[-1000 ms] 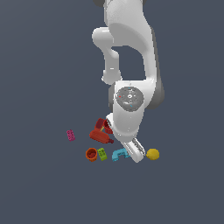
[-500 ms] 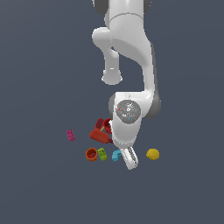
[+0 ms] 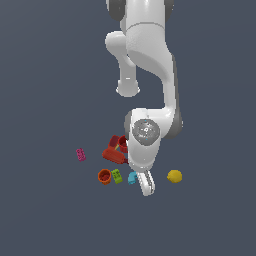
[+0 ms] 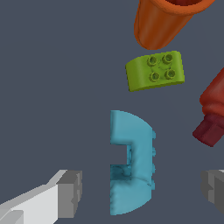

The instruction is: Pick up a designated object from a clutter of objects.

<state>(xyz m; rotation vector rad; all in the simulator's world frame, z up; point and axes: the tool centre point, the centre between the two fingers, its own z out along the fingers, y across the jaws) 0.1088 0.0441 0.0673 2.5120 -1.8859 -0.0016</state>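
Note:
The designated object, a cyan arch (image 4: 133, 162), lies flat on the dark floor with its hollow side facing one finger. In the wrist view my gripper (image 4: 142, 189) is open, and its grey fingertips (image 4: 70, 192) stand wide on either side of the arch without touching it. In the exterior view the gripper (image 3: 146, 186) hangs low at the arm's end, right beside the cyan arch (image 3: 132, 177). The clutter of objects lies around it: green brick (image 3: 116, 176), orange cup (image 3: 104, 176), red bottle-like piece (image 3: 114, 155).
Close to the arch in the wrist view are a green studded brick (image 4: 155, 70), an orange cup (image 4: 164, 22) and the dark red bottle-like piece (image 4: 214, 113). In the exterior view there are also a yellow lemon (image 3: 174, 176), a pink brick (image 3: 80, 154) and a second cup (image 3: 122, 144).
The arm has bent lower and brought the gripper down beside the cyan arch. No object has moved.

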